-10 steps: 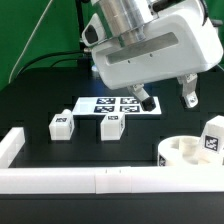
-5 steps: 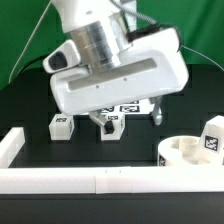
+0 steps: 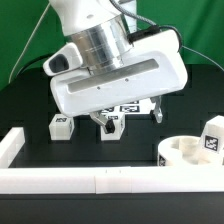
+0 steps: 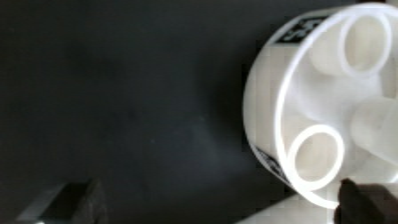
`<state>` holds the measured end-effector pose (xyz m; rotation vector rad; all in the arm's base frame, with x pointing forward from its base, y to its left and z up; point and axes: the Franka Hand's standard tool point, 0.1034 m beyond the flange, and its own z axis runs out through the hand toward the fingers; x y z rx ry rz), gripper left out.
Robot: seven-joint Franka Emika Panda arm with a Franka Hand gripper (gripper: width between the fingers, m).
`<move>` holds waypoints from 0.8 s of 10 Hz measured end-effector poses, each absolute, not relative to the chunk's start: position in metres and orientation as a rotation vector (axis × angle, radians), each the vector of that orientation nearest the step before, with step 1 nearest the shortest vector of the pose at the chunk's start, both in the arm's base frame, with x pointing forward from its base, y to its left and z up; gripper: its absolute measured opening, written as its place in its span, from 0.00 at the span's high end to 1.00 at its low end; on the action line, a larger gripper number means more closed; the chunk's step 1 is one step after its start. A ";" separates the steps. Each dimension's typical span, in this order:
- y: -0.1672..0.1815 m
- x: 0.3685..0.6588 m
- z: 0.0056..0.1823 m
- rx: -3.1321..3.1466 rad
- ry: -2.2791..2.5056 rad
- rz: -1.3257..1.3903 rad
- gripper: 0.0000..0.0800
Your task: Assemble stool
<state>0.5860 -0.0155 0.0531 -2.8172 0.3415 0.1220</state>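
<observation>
Hanging low over the middle of the black table point(image 3: 30, 108), the gripper point(image 3: 128, 117) has its jaws spread wide and holds nothing. Its bulky white body blocks most of the marker board point(image 3: 128, 107), of which only a sliver of tags shows beneath it.

One dark finger point(image 3: 100, 121) comes down just beside the second leg point(image 3: 113, 126) and partly covers it; whether they touch cannot be told. The first leg point(image 3: 62, 125) lies apart, toward the exterior view's left. The other finger point(image 3: 157, 113) hangs over bare table.

The seat disc point(image 3: 185, 153) lies flat near the front on the exterior view's right, well clear of the gripper. The third leg point(image 3: 211, 138) leans tilted in it, at the picture's edge. A long white rail point(image 3: 100, 181) borders the front and turns up along the left.

In the wrist view the seat disc point(image 4: 347, 90) fills one side, showing a round socket point(image 4: 317, 157) and a rim tag point(image 4: 299, 30). The blurred fingertips point(image 4: 71, 205) stand far apart with black table between them.
</observation>
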 end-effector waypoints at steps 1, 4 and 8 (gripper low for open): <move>-0.020 0.567 0.054 -2.844 0.278 0.330 0.19; -0.047 0.567 0.064 -2.803 0.193 0.633 0.19; -0.041 0.552 0.058 -2.672 0.133 0.964 0.19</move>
